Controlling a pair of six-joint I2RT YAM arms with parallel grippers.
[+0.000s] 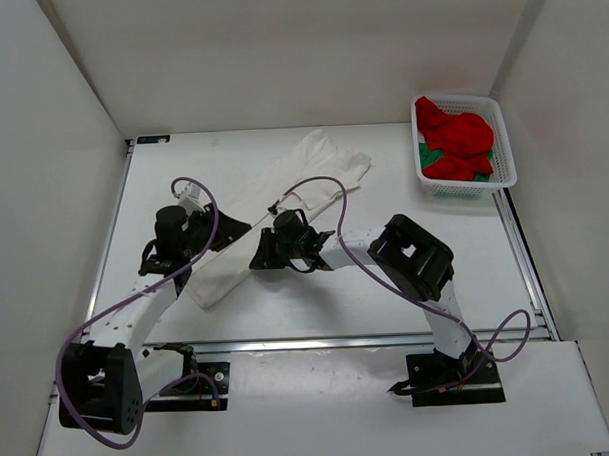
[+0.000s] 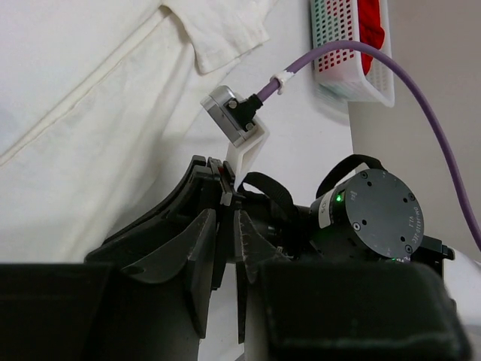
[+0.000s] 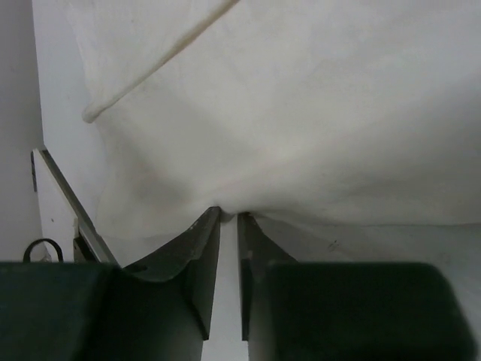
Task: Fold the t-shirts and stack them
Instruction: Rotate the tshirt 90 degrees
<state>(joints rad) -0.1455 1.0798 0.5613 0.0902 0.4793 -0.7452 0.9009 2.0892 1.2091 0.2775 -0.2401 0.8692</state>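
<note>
Two tools, right tool pinched shut on white t-shirt edge, left tool nearly closed, hold unclear

One spread shirt lies on the table, slanting from lower left of centre up to the upper middle. The left gripper sits on its left side and the right gripper at its lower edge, close together. At upper right stands the basket, its top shirt heaped over the bottom shirt.

White t-shirt outstretched; red, green crumpled
</note>
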